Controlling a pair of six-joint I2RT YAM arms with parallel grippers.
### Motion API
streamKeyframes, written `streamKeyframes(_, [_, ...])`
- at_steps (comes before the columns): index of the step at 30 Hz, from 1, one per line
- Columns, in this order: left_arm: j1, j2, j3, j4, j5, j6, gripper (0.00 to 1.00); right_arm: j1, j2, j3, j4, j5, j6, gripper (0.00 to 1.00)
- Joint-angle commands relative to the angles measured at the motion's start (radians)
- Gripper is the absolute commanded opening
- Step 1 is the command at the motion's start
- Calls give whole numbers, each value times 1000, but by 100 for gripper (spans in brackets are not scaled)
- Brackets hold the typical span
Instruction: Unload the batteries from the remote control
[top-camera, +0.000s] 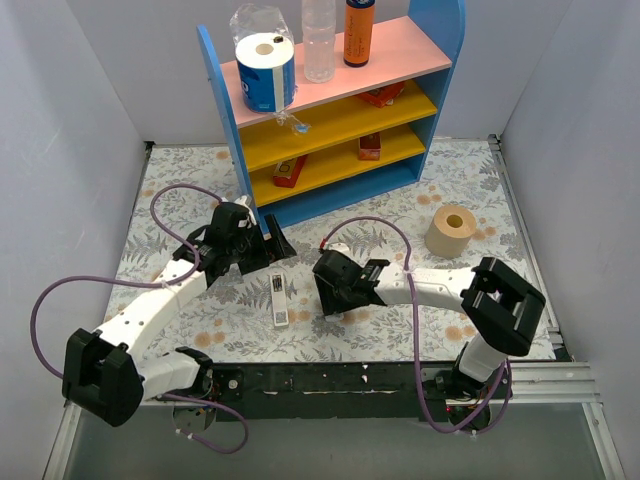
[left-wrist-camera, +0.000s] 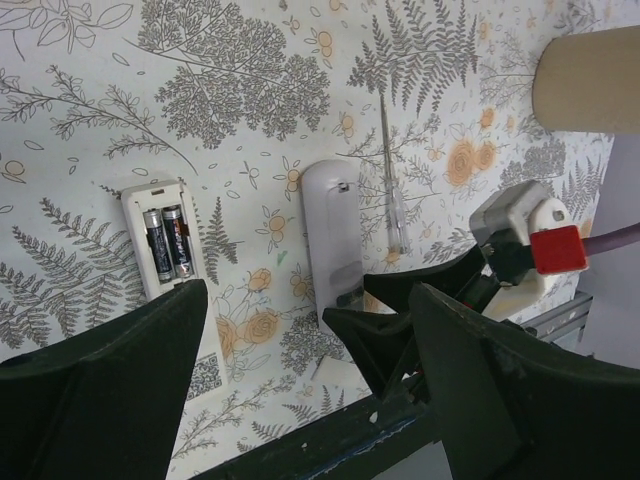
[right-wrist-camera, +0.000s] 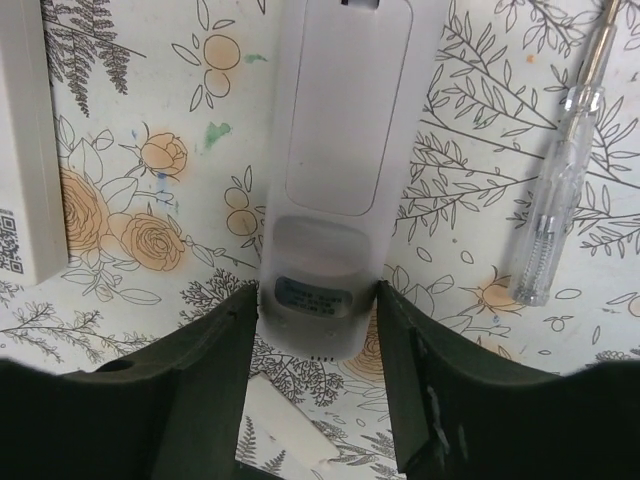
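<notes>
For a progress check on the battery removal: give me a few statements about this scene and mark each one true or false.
1. Both batteries sit in the open compartment of the white remote. True.
2. The left end effector is clamped on a battery. False: it is open and holds nothing.
3. The fingers of the right end effector sit on either side of the grey remote at its end. True.
4. The tester screwdriver lies on a shelf. False: it lies on the table beside the grey remote.
</notes>
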Motion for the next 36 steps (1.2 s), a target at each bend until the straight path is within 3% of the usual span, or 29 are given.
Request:
streamKeyframes(1, [4, -73, -20, 46, 16, -2, 82, 3, -21, 0, 56, 24, -173, 53])
streamKeyframes(4, [4, -71, -23, 53, 45, -10, 82, 5, -55, -31, 114, -6, -294, 44])
streamKeyframes(11, [6, -18, -39, 118, 123, -24, 74, 3, -121, -126, 213, -92, -515, 40])
streamKeyframes(18, [7, 44, -34, 208, 209, 64, 72, -8, -181, -207, 296, -132, -595, 36])
streamKeyframes(22, [6, 78, -54, 285, 295, 154, 68, -14, -185, -177, 247, -88, -529, 49])
streamKeyframes(25, [6, 98, -63, 311, 263, 190, 67, -14, -213, -177, 260, -118, -470, 62])
streamKeyframes(29, [6, 182, -13, 267, 258, 217, 67, -14, -237, -215, 302, -91, -420, 64])
streamKeyframes(36, [6, 285, -20, 371, 404, 174, 58, -14, -237, -298, 412, -101, -458, 63])
